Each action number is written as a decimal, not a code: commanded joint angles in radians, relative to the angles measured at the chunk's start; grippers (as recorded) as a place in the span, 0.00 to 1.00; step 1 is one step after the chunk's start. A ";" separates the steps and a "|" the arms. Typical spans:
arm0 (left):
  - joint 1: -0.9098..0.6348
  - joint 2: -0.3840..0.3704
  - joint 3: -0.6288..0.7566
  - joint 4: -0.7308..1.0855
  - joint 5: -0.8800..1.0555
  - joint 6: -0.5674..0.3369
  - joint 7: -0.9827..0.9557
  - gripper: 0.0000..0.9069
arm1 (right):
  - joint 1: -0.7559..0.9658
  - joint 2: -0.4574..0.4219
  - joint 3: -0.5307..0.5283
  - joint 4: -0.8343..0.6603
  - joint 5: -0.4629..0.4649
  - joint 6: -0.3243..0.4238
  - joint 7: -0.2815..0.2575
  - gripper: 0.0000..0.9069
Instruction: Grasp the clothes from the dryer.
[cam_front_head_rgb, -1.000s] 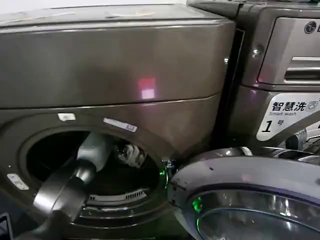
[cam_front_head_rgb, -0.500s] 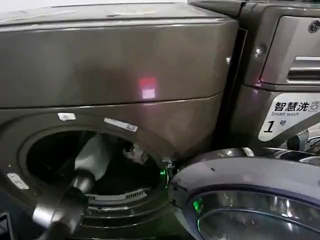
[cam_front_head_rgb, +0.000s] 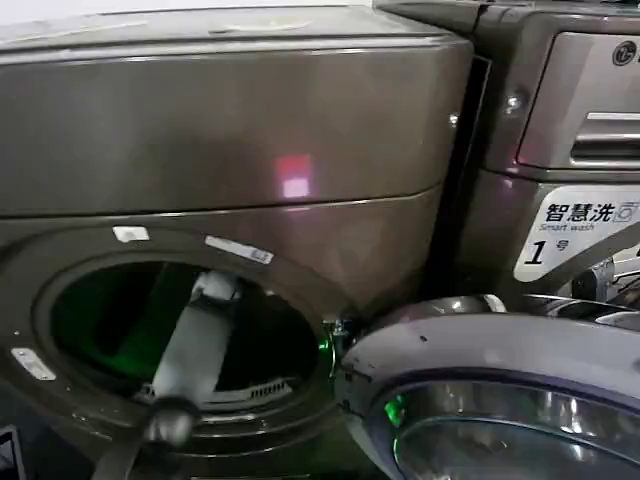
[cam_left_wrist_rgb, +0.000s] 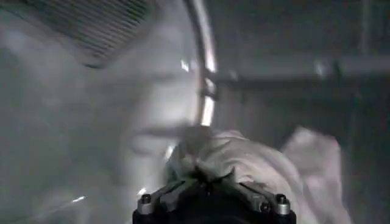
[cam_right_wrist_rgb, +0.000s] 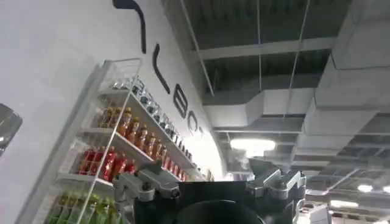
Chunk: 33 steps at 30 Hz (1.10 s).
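The dryer (cam_front_head_rgb: 250, 120) is the large bronze-grey machine with its round port (cam_front_head_rgb: 90, 320) open. My left arm (cam_front_head_rgb: 195, 345) reaches deep into the drum, its end up under the port's upper rim. In the left wrist view the clothes (cam_left_wrist_rgb: 244, 155) are a pale, wrinkled wad against the drum's back wall. My left gripper (cam_left_wrist_rgb: 206, 180) has its fingers drawn together on the near edge of the wad. My right gripper (cam_right_wrist_rgb: 210, 182) points up toward the ceiling, away from the dryer, with its fingers apart and nothing between them.
The dryer's round door (cam_front_head_rgb: 500, 370) hangs open to the right of the port, low in front. A second machine (cam_front_head_rgb: 570, 120) with a "1" sticker (cam_front_head_rgb: 575, 235) stands at the right. A shelf of bottles (cam_right_wrist_rgb: 116, 152) lines a white wall.
My left arm has drawn partly back out of the drum and swung upward. The gripper, seen in the port's right part earlier, is now up under the rim. A green glow now lights the drum.
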 joint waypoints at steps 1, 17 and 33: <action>0.240 -0.026 -0.156 -0.380 -0.370 -0.074 -0.242 0.00 | 0.006 -0.005 -0.015 0.001 -0.001 0.018 -0.006 1.00; 0.379 -0.074 -0.153 -0.523 -0.373 -0.279 -0.481 0.00 | 0.007 -0.005 -0.016 -0.007 0.004 0.069 -0.008 1.00; 0.364 -0.078 -0.147 -0.508 -0.357 -0.269 -0.478 0.00 | 0.011 0.002 -0.007 0.002 0.000 0.043 -0.016 1.00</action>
